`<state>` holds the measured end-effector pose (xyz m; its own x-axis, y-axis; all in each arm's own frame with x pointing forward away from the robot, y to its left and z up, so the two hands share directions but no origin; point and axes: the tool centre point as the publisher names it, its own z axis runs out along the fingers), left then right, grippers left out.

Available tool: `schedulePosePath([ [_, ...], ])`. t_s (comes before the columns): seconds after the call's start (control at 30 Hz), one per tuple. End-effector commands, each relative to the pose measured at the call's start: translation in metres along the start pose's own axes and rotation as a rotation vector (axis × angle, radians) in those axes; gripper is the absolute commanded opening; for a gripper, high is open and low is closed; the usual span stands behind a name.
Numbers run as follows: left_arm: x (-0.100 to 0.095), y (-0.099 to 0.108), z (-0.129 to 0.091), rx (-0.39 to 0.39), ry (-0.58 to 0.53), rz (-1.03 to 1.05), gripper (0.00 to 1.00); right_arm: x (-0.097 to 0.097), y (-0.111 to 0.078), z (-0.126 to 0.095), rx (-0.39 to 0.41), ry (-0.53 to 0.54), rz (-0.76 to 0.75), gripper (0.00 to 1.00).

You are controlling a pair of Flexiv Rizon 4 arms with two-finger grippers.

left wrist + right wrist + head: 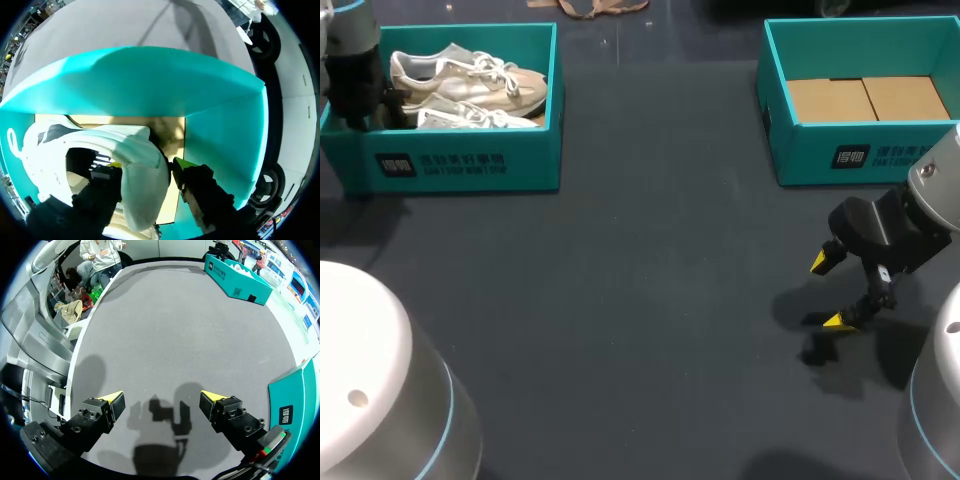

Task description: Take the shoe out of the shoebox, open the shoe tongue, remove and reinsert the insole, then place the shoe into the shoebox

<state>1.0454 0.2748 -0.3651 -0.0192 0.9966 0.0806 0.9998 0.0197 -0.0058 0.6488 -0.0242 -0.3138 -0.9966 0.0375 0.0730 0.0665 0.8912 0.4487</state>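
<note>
Dark table, left hand clasping shoe

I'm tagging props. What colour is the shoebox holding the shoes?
Teal: the shoebox has teal walls inside and out. The head view shows it best.

my right tool has two black, blocky fingers capped with bright yellow wedge tips, joined to a silver-grey wrist link. my left tool is the same black with yellow tips. my white rounded arm housings carry thin light-blue rings.
</note>
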Motion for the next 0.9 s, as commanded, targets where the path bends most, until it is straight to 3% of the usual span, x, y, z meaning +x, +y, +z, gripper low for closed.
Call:
schedulePosePath([
  [0.03,-0.003,0.001,0.000,0.004,0.000,0.007,0.00,0.001,0.000,0.000,0.001,-0.001,0.000,1.00],
  [0.5,0.011,0.003,-0.014,0.006,0.000,0.032,0.00,0.001,0.000,0.000,0.001,-0.001,0.000,1.00],
  [0.9,0.028,0.013,-0.075,0.007,-0.068,0.055,0.00,0.001,0.000,0.000,0.001,-0.001,0.000,1.00],
])
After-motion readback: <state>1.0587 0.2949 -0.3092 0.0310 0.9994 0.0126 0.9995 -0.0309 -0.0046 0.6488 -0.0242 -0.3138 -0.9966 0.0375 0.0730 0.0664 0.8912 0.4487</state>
